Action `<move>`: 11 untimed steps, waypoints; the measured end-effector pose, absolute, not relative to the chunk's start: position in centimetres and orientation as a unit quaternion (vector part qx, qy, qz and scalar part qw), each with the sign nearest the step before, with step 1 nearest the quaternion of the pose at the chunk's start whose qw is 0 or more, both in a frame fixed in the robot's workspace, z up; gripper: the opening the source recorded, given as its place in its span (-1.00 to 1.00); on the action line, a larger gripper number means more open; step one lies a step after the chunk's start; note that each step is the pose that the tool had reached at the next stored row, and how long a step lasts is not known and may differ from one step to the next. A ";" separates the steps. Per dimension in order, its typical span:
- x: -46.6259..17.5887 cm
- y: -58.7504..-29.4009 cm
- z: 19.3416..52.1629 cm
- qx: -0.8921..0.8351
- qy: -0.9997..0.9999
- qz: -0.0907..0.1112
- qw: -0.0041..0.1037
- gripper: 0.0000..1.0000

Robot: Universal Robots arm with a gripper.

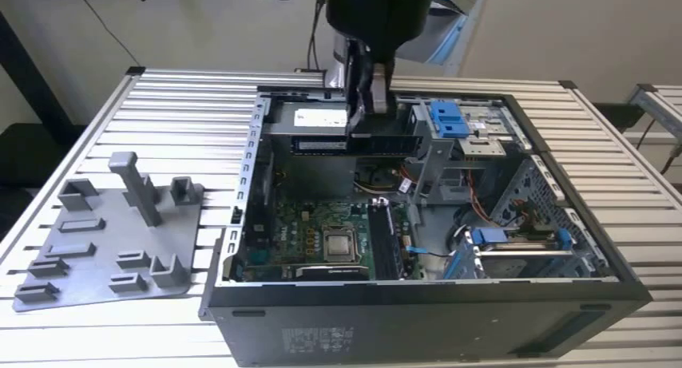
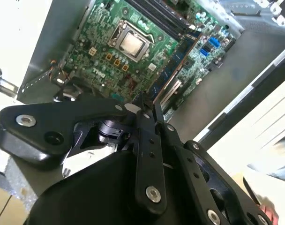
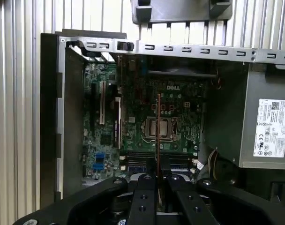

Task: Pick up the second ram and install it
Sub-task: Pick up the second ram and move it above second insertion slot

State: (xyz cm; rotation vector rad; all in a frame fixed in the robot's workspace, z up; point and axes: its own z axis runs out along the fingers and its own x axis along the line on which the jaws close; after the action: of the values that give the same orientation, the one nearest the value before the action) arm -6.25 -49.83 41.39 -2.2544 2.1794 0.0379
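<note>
The second ram [image 1: 331, 145], a thin, flat, dark stick, hangs level, clamped between the fingers [image 1: 355, 89] above the open computer case [image 1: 426, 320] on a slatted metal counter [image 1: 192, 104].

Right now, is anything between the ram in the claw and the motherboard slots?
Nothing visible. The claw holds the second ram above the open case, and in the first wrist view the memory slots lie uncovered beyond its lower edge.

White printed label [image 3: 272, 127] on PSU [image 3: 264, 86], logo [image 3: 173, 87] on mobo [image 3: 133, 101]; small print illegible.
</note>
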 end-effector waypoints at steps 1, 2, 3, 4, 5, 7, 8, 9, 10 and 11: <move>-5.9 -49.8 41.4 -0.719 0.695 0.012 0.003 -0.72; -5.6 -49.8 41.4 -0.719 0.695 0.012 0.003 -0.72; -5.3 -49.8 41.4 -0.719 0.695 0.012 0.003 -0.72; -4.9 -49.8 41.4 -0.719 0.695 0.012 0.003 -0.72; -4.6 -49.8 41.4 -0.719 0.695 0.013 0.002 -0.72; -3.8 -49.8 41.4 -0.719 0.695 0.013 0.002 -0.72; -3.4 -49.8 41.4 -0.719 0.695 0.013 0.002 -0.72; -3.1 -49.8 41.4 -0.719 0.695 0.013 0.002 -0.72; -2.7 -49.8 41.4 -0.719 0.695 0.013 0.002 -0.72; -2.4 -49.8 41.4 -0.719 0.695 0.013 0.002 -0.72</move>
State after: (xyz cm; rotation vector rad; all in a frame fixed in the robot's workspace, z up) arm -2.41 -49.83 41.39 -2.2561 2.1813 0.0424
